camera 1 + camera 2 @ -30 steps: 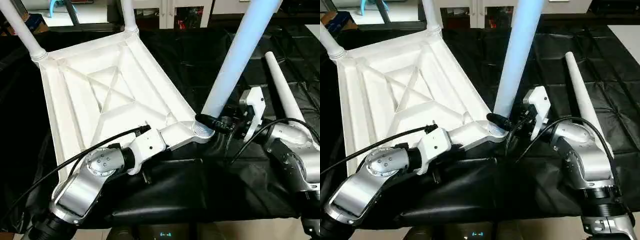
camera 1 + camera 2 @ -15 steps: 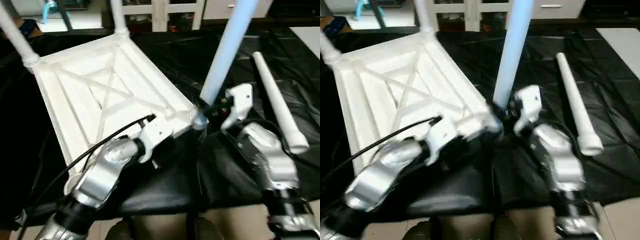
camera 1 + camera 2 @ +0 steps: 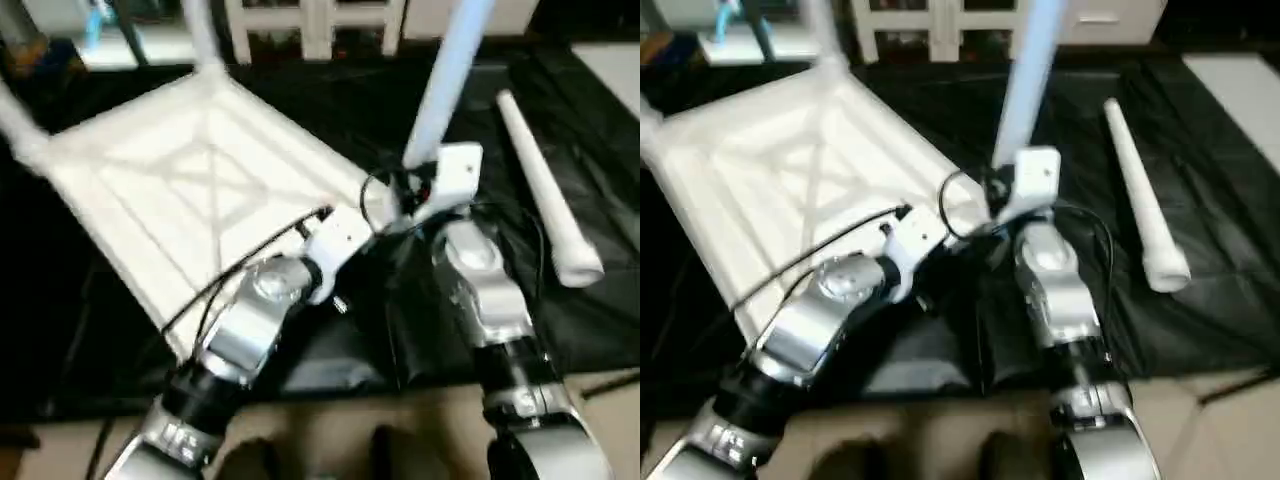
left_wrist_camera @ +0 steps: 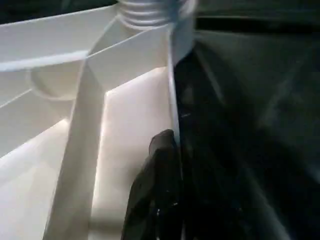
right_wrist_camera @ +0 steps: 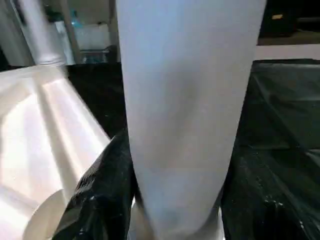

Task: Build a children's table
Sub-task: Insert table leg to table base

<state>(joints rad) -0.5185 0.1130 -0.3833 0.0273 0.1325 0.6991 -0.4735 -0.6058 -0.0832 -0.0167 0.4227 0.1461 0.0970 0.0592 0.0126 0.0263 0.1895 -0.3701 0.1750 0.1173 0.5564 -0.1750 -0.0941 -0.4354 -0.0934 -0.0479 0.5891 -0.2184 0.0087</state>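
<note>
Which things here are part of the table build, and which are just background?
Job: white plastic ribbed tabletop, upside down; upright white tube leg in right gripper; loose white tapered leg lying on black cloth; left gripper on tabletop's rim.

Background: white shelving.

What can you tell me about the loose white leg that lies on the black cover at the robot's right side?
The loose leg is a long white tube, plastic by its look, smooth and tapered: narrow and rounded at the far end, wider with a collar at the near end. It lies flat on the black cover, apart from the table top and not yet fitted. Nothing touches it except the cover; the right gripper works beside it, on another leg.
</note>
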